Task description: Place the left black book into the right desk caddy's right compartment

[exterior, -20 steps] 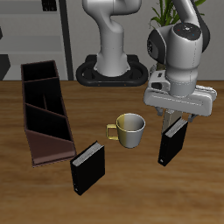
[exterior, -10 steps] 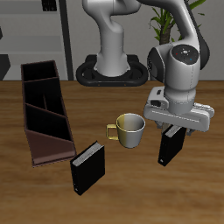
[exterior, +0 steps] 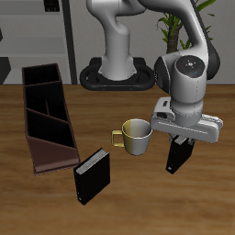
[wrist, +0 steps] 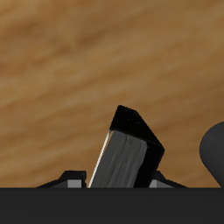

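The left black book (exterior: 176,158) stands upright and slightly tilted on the wooden table, beside the mug. My gripper (exterior: 183,140) has come down over its top edge, with a finger on each side. In the wrist view the book's top (wrist: 129,153) shows between the fingertips (wrist: 75,178), and the jaws have closed in on it. The right desk caddy (exterior: 35,138) lies along the table's other side. Its right compartment (exterior: 40,75) is the black-walled end section farthest back and holds nothing. The twin black book (exterior: 91,177) stands near the front edge.
A cream mug (exterior: 137,137) with a yellow handle stands between the two books, close to my gripper. The robot's base (exterior: 117,73) is at the back of the table. A plant stands behind it.
My gripper has moved down and a little toward the front, so its fingers now straddle the top of the left black book. The book has not moved.
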You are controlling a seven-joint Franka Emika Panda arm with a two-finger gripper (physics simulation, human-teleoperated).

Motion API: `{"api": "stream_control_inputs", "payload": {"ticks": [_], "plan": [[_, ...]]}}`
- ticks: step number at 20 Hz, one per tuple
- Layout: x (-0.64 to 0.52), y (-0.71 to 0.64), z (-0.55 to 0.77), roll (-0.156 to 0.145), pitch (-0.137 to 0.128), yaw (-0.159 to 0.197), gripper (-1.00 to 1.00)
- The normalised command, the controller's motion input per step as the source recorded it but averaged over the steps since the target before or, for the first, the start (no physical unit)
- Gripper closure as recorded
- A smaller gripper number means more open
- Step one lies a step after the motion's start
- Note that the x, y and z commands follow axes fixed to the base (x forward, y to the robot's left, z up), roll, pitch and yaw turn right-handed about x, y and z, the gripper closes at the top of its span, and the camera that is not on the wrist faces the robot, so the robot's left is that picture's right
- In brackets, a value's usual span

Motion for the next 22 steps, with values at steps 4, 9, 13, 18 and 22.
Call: {"api": "stream_control_inputs", "payload": {"ticks": [4, 9, 13, 18, 22], "plan": [[-0.08, -0.04, 0.34, 0.022, -0.049, 0.015, 1.00], [-0.11, -0.07, 0.44, -0.001, -0.053, 0.006, 1.00], [-0.17, -0.06, 0.42, 0.007, -0.021, 0.110, 1.00], [-0.29, -0.15, 0.52, 0.103, -0.039, 0.179, 1.00], [-0.26, -0.37, 0.57, -0.014, -0.064, 0.040, 1.00]]}}
